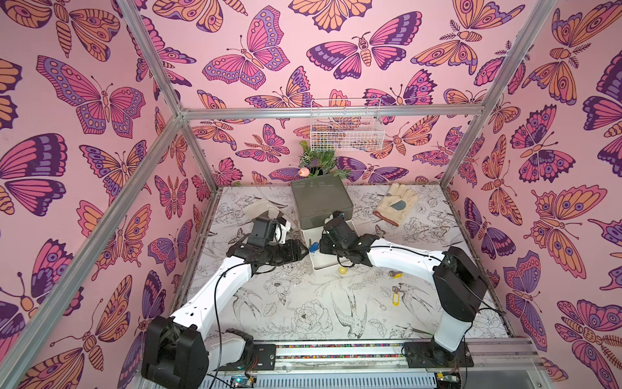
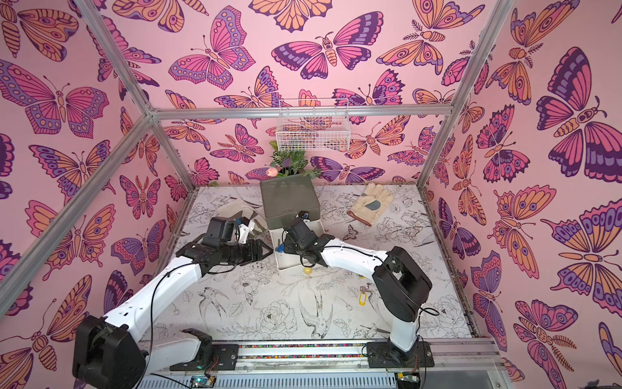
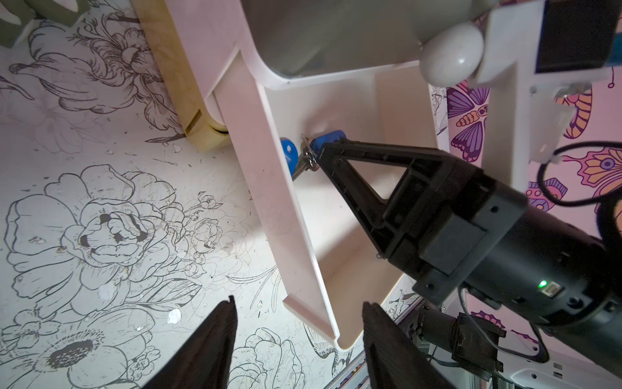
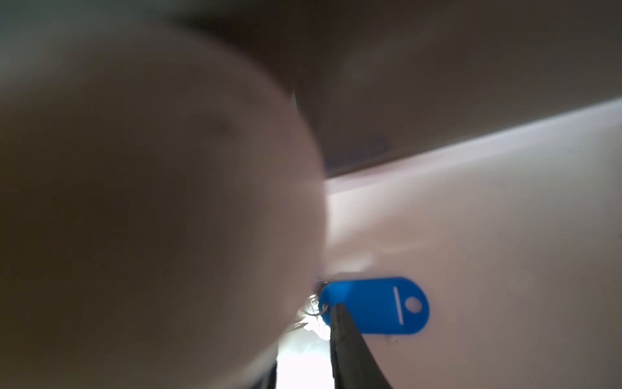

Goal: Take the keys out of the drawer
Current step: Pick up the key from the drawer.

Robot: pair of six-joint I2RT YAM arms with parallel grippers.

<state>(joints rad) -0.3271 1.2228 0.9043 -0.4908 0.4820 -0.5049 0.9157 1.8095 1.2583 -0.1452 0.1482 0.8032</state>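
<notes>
**Right arm in the drawer, left arm outside it.** My right jaws (image 3: 319,155) reach down to the floor of the pulled-out drawer (image 1: 323,267), with their tips at the ring end of a blue tag (image 4: 377,304).

- **Blue tag:** It lies flat. Its long axis runs from the ring, at my visible fingertip (image 4: 338,323), away from the drawer wall on my left arm's side. The ring and metal key sit between the tag and that wall.
- **Right jaws:** The right wrist view shows only one finger, because a blurred pale shape hides the other. In the left wrist view the fingers overlap. I cannot tell whether these jaws are parted or pinching the ring.
- **Second blue tag** (image 3: 287,150): It rests against that same wall, just beside the ring.
- **Left jaws** (image 3: 299,340): They are spread and empty, outside the drawer near its front corner.
- **Keys outside the drawer:** A yellow-tagged key (image 1: 396,298) lies on the worktop (image 1: 303,303), well apart from the drawer on my right arm's side. Another yellow tag (image 1: 398,275) lies nearer the drawer.

The right arm is clearly the nearer one. I judge that the next move is a pinch at the ring end and a lift clear of the drawer wall, with the tag hanging below.
</notes>
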